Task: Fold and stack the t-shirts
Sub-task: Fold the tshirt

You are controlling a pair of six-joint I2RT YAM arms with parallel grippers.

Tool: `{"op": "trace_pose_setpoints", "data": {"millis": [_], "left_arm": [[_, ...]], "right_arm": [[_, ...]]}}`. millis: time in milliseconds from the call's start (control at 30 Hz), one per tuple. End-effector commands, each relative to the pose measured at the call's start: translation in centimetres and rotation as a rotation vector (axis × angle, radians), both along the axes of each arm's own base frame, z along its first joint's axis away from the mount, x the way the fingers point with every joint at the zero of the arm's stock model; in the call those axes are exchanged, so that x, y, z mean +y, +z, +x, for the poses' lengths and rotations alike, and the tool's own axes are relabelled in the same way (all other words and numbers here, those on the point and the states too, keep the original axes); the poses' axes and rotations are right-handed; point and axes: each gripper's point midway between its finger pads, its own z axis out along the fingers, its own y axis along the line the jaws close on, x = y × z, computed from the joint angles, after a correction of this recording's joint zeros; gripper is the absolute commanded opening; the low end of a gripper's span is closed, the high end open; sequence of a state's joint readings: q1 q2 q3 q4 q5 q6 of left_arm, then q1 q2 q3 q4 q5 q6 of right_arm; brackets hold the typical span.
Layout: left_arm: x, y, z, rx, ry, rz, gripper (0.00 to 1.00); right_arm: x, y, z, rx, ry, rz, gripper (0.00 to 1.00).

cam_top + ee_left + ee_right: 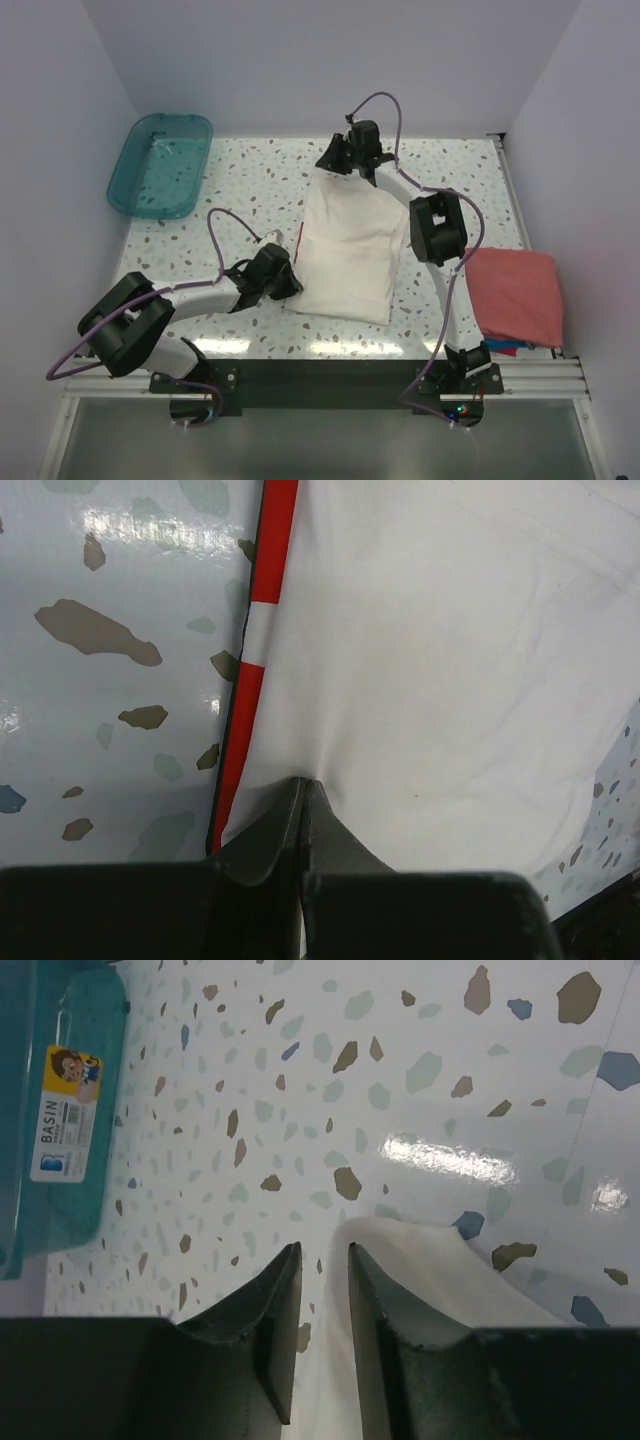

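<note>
Can barely see the blue shirt (503,349), only a sliver poking out from under the salmon shirt (515,295) at the right edge of the tabletop (250,180). Can't make out the far corner of the cream shirt (350,255) from above either, hidden behind the right tool (345,160). From the wrist: parted a little, white corner lying between and just past the fingers (270,1340), probably not pinched. Left tool (293,288) clamped together on the near left edge of the cream shirt, puckering the cloth right beside a red stripe (262,630). Otherwise lying flat mid-tabletop, folded into a longish rectangle, lightly wrinkled. Tub (160,165) off at far left, cut off in the right wrist view.
</note>
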State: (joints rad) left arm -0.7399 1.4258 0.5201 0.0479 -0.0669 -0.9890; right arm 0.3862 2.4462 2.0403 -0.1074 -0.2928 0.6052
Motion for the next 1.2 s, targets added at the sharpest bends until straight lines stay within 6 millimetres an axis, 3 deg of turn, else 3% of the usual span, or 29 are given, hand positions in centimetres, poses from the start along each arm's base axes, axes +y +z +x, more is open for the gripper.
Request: {"op": "trace_pose_setpoints", "data": {"millis": [0,67,167,267,367,400,433,467,500,533,567,600,633,667,700,833,867,933,967,1067,1133,1167], "left_arm": [[3.6,-4.6,-4.4,0.175,-0.019,0.155,0.00],[3.7,-4.7,-4.4,0.178,-0.019,0.158,0.00],[3.6,-4.6,-4.4,0.177,-0.019,0.157,0.00],[3.6,-4.5,-4.3,0.172,-0.018,0.154,0.00],[3.4,-4.4,-4.2,0.171,-0.019,0.148,0.00],[3.4,-4.4,-4.2,0.171,-0.018,0.145,0.00],[3.3,-4.3,-4.2,0.170,-0.021,0.142,0.00],[3.2,-4.1,-4.1,0.166,-0.022,0.142,0.00],[3.0,-3.9,-3.9,0.159,-0.023,0.136,0.00],[2.9,-3.5,-3.6,0.145,-0.033,0.134,0.00],[2.9,-3.3,-3.5,0.138,-0.035,0.142,0.00],[2.6,-2.7,-2.9,0.116,-0.043,0.138,0.01],[2.4,-2.1,-2.6,0.100,-0.046,0.133,0.03],[2.3,-1.6,-2.3,0.086,-0.052,0.134,0.08],[1.8,-0.7,-1.6,0.061,-0.054,0.122,0.10],[1.2,1.9,0.1,-0.009,-0.068,0.095,0.18],[0.9,2.6,0.4,-0.019,-0.076,0.084,0.21],[0.7,3.4,0.8,-0.038,-0.089,0.076,0.25],[0.4,3.9,1.1,-0.048,-0.096,0.069,0.29],[0.1,4.8,1.3,-0.062,-0.118,0.055,0.36],[0.3,4.9,1.2,-0.061,-0.123,0.063,0.38],[0.6,4.7,0.9,-0.052,-0.120,0.071,0.40]], "right_arm": [[0.4,2.2,2.4,-0.025,0.010,0.170,0.32],[0.4,1.4,2.7,0.002,0.005,0.193,0.40],[-0.5,1.8,3.5,-0.017,-0.025,0.183,0.48],[-2.3,2.6,3.9,-0.046,-0.076,0.129,0.50],[-4.3,5.0,3.7,-0.111,-0.135,0.052,0.50],[-4.9,4.7,3.4,-0.109,-0.153,0.022,0.50],[-5.8,6.3,3.1,-0.128,-0.180,-0.014,0.50],[-6.3,6.7,2.8,-0.127,-0.194,-0.035,0.50],[-6.9,6.3,2.2,-0.110,-0.202,-0.061,0.50],[-8.0,8.0,1.4,-0.122,-0.232,-0.099,0.50],[-8.6,8.3,0.8,-0.113,-0.247,-0.115,0.51],[-9.3,6.9,-1.0,-0.059,-0.252,-0.152,0.52],[-10.1,7.0,-1.9,-0.045,-0.266,-0.168,0.52],[-10.8,9.6,-3.3,-0.072,-0.282,-0.164,0.52],[-11.5,7.0,-5.6,-0.004,-0.277,-0.192,0.52],[-12.9,5.2,-13.7,0.109,-0.268,-0.202,0.52],[-13.2,3.8,-17.0,0.147,-0.260,-0.226,0.52],[-13.5,2.5,-20.4,0.187,-0.257,-0.233,0.52],[-13.8,1.3,-23.1,0.209,-0.252,-0.250,0.52],[-14.4,-1.3,-27.5,0.268,-0.250,-0.295,0.52],[-14.6,-1.0,-29.5,0.265,-0.256,-0.283,0.53],[-14.7,-2.1,-31.2,0.290,-0.246,-0.303,0.53]]}}
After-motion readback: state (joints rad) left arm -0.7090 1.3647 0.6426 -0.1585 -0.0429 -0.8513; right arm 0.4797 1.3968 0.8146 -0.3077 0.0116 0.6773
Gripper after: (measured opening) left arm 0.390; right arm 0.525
